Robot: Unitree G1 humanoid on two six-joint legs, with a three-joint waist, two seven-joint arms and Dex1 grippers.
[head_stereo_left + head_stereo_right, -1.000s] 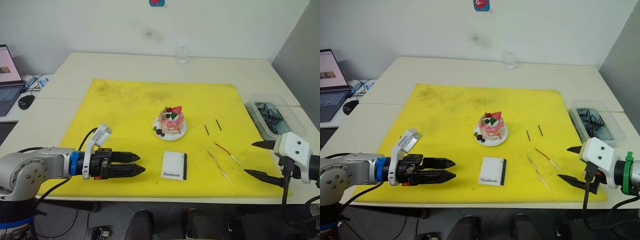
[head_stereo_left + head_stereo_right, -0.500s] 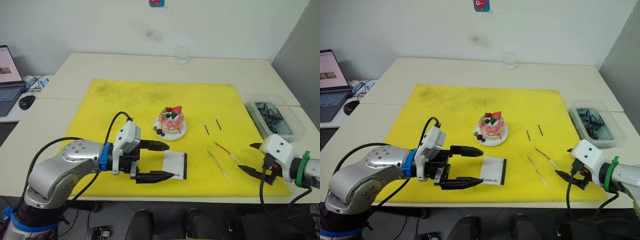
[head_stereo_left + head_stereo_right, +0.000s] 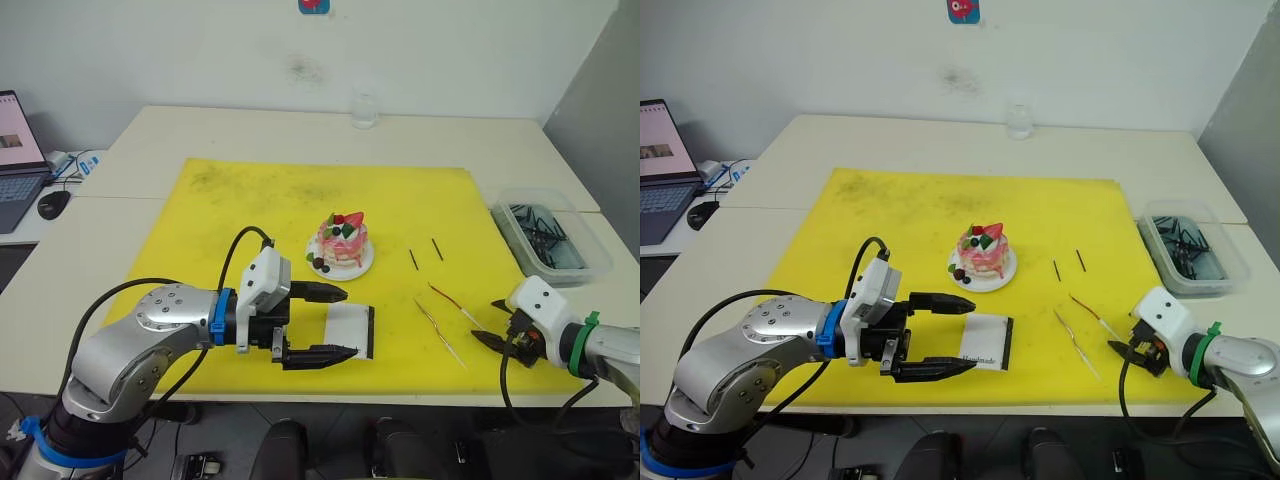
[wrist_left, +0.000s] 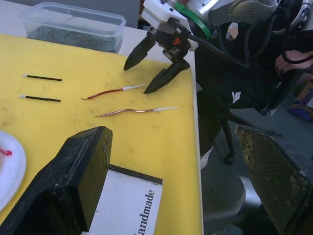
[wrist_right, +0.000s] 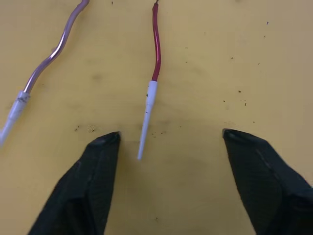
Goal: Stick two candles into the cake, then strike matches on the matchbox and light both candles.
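The pink-and-white cake (image 3: pixel 341 242) sits on its white plate at the middle of the yellow mat (image 3: pixel 250 210). In front of it lies the white matchbox (image 3: pixel 356 322). My left gripper (image 3: pixel 348 322) is open, one finger on each side of the box's left part, not closed on it. Two wavy candles (image 3: pixel 455 303) (image 3: pixel 440 331) lie right of the box, with two short dark matches (image 3: pixel 413 259) (image 3: pixel 437 248) behind them. My right gripper (image 5: pixel 168 137) is open and low over the mat, its fingers straddling the pale end of the red candle (image 5: pixel 155 44).
A clear plastic box (image 3: pixel 548 236) of dark sticks stands off the mat's right edge. A glass (image 3: pixel 364 110) is at the table's back. A laptop (image 3: pixel 15 160) and mouse (image 3: pixel 52 203) are on the far left.
My left gripper moved right from the mat's front left to the matchbox with its fingers still open. My right gripper moved left and down to the red candle's pale end.
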